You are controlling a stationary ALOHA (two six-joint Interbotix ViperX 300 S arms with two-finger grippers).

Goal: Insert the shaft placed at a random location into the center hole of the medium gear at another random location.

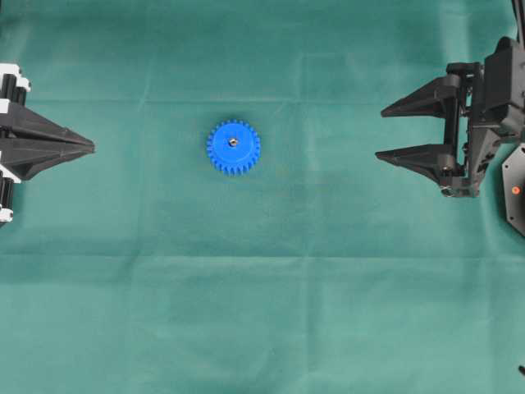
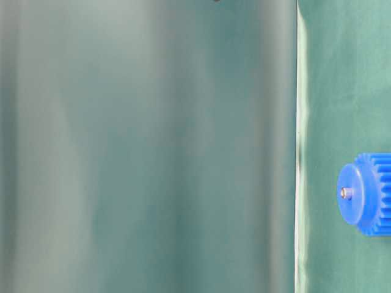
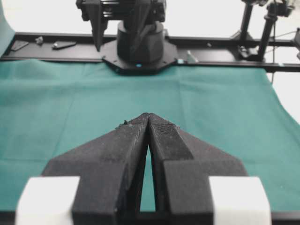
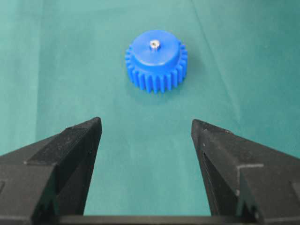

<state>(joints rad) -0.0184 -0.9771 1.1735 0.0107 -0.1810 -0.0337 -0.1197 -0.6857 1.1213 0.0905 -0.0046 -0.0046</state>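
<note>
The blue medium gear (image 1: 234, 148) lies flat on the green cloth, left of the middle. A silvery shaft (image 1: 233, 141) stands in its center hole, its tip poking out of the raised hub (image 4: 155, 45) (image 2: 346, 193). My left gripper (image 1: 92, 148) is held above the table at the left edge, shut and empty, its tips pressed together (image 3: 148, 115). Far right of the gear, my right gripper (image 1: 381, 135) is open with only cloth between its fingers (image 4: 146, 123); the gear (image 4: 156, 61) sits well ahead of them.
Green cloth (image 1: 328, 287) covers the whole table. The opposite arm's black base (image 3: 139, 49) and a black frame rail stand at the far edge in the left wrist view. A blurred panel (image 2: 146, 146) fills most of the table-level view.
</note>
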